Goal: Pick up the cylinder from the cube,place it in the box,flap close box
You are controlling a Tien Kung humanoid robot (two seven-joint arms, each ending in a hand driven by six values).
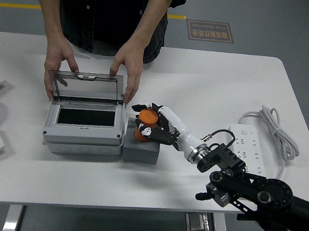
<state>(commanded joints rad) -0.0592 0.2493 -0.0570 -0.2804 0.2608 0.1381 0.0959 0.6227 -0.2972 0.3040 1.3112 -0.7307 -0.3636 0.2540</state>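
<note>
The robot's right hand [152,127] is curling its fingers around the orange cylinder [146,123] atop the grey cube [140,149]; a person's hands [127,70] are steadying the open box [84,128]. Placing and closing are remaining.

One grey box [85,124], one grey cube [141,149], one orange cylinder [145,125], one power strip [253,142] — two person's hands [58,65] — one robot hand [154,124].
</note>
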